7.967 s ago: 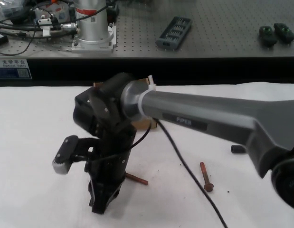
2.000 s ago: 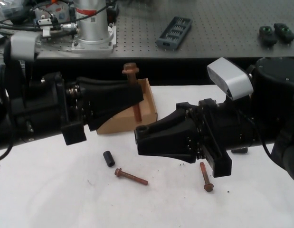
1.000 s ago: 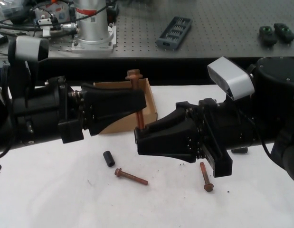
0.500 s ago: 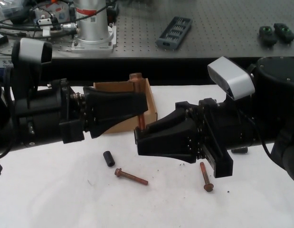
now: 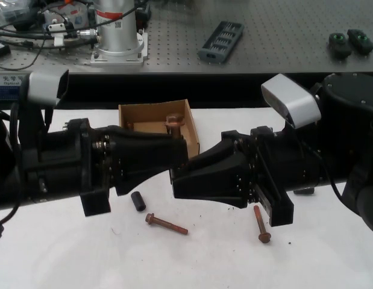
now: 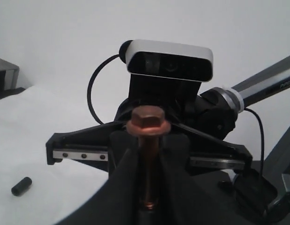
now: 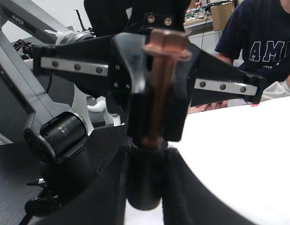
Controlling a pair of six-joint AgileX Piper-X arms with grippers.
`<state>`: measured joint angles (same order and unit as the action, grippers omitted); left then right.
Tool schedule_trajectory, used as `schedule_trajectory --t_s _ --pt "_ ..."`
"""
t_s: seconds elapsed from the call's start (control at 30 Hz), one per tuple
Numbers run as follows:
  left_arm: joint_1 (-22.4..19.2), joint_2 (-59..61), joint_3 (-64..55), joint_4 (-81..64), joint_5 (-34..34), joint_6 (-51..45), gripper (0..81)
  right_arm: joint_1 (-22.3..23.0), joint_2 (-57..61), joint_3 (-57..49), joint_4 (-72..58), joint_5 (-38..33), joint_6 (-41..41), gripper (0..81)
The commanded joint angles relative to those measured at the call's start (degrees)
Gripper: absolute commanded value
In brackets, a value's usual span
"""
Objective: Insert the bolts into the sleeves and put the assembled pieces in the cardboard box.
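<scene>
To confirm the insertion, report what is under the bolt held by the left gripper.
Under the bolt, its tip meets a black sleeve clamped in the right gripper. How deep the shank sits is hidden inside the sleeve.

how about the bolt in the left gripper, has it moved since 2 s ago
Yes, downward: the head of the bolt stood above the far rim of the cardboard box and now sits below it.
</scene>
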<state>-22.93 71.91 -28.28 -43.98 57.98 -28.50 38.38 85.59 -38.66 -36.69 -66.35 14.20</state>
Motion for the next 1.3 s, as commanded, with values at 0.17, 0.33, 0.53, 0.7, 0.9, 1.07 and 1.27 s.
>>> schedule_trajectory --t_s 0.17,0.33,0.53,0.7,0.9,1.07,1.27 --pt "-0.2 -0.1 0.0 -0.8 -2.6 5.3 46.0 -0.2 -0.3 -0.4 -1.9 1.5 0.5 4.0" --pt "0.5 -0.5 0.0 -1.1 -6.0 9.4 47.0 -0.4 -0.3 -0.4 -1.9 2.2 0.1 4.0" --pt "6.3 -5.2 0.0 3.0 -9.9 10.4 46.6 -3.6 1.9 -3.6 -0.1 4.8 0.4 4.0" --pt "9.8 -15.9 0.0 23.0 -15.5 24.5 40.6 -5.1 9.8 -14.8 5.1 6.3 0.4 4.0" --pt "9.8 -29.6 0.1 48.6 -30.5 33.1 34.8 -5.1 25.3 -33.9 17.2 11.4 0.4 4.0" --pt "9.8 -37.2 0.1 56.0 -33.8 32.7 29.9 -5.2 37.0 -52.5 30.9 18.0 0.4 4.0" --pt "9.8 -42.3 0.1 58.3 -33.8 27.9 25.1 -5.2 46.9 -69.3 44.9 31.0 0.5 4.0"
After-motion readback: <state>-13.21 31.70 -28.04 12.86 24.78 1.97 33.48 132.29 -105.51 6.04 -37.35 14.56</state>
